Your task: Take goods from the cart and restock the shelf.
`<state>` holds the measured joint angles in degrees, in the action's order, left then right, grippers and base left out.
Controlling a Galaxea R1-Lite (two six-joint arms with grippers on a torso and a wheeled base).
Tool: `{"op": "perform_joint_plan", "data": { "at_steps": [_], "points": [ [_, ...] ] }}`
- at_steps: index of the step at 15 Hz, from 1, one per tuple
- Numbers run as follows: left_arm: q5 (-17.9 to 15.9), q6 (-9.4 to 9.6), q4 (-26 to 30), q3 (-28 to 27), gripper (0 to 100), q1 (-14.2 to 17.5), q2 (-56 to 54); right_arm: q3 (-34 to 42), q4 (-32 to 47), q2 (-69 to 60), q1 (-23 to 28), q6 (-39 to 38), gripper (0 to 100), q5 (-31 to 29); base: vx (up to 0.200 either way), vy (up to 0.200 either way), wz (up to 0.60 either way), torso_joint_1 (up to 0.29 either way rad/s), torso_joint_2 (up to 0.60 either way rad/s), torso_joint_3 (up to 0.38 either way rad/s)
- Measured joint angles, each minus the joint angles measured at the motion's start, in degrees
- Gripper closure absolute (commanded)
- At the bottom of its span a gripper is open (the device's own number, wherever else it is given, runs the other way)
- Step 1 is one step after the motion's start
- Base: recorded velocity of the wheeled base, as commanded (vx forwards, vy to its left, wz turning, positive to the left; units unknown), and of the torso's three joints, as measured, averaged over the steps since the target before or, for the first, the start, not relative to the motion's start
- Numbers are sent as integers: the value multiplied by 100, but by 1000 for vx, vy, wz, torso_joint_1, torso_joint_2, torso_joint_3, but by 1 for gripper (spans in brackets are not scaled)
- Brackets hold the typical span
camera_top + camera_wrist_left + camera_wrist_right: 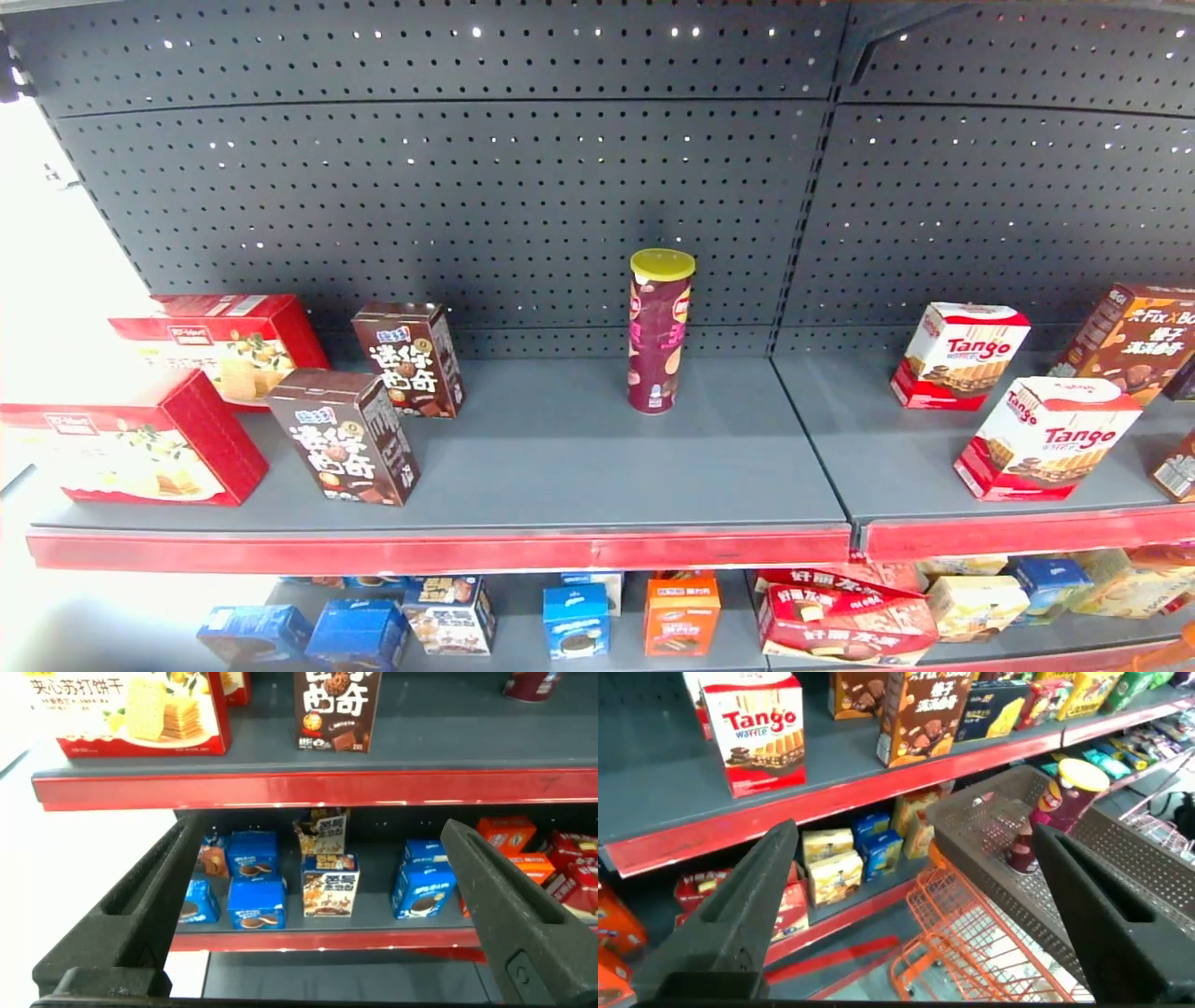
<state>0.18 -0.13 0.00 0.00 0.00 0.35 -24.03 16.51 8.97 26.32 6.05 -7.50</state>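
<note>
A purple chip can (659, 330) with a yellow lid stands upright at the back middle of the grey shelf (579, 467). In the right wrist view a grey basket (1083, 873) sits on an orange cart (971, 943) and holds another purple can with a yellow lid (1064, 793), upright. My right gripper (915, 915) is open and holds nothing; it hangs short of the cart and the lower shelf. My left gripper (322, 915) is open too, level with the lower shelf of blue boxes (254, 879), nothing between its fingers.
On the shelf stand red cracker boxes (140, 448) at the left, brown cookie boxes (345, 434) beside them, and white wafer boxes (1046, 439) at the right. Bare shelf lies around the can. Small boxes (681, 611) fill the lower shelf.
</note>
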Motion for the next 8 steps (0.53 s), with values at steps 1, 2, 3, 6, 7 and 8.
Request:
{"op": "perform_joint_plan", "data": {
  "at_steps": [1,2,3,6,7,8],
  "points": [
    [2,0,0,0,0,0,0,9,-1,0,0,18,0,-9,0,0,-600,12,7,2],
    [2,0,0,0,0,0,0,7,-6,0,-2,29,0,-9,0,0,-600,2,2,2],
    [4,0,0,0,0,0,0,-13,-17,0,-6,35,0,-5,0,0,-600,-12,2,7],
    [4,-9,0,0,0,0,0,-52,-20,0,-17,35,0,-7,0,0,-600,10,9,1],
    [2,-9,0,0,0,0,0,-56,-23,-2,-22,35,0,-7,0,0,-600,-2,-2,7],
    [9,-16,0,0,0,0,0,-63,-23,-5,-22,35,0,-5,0,0,-600,2,-2,2]
  ]
}}
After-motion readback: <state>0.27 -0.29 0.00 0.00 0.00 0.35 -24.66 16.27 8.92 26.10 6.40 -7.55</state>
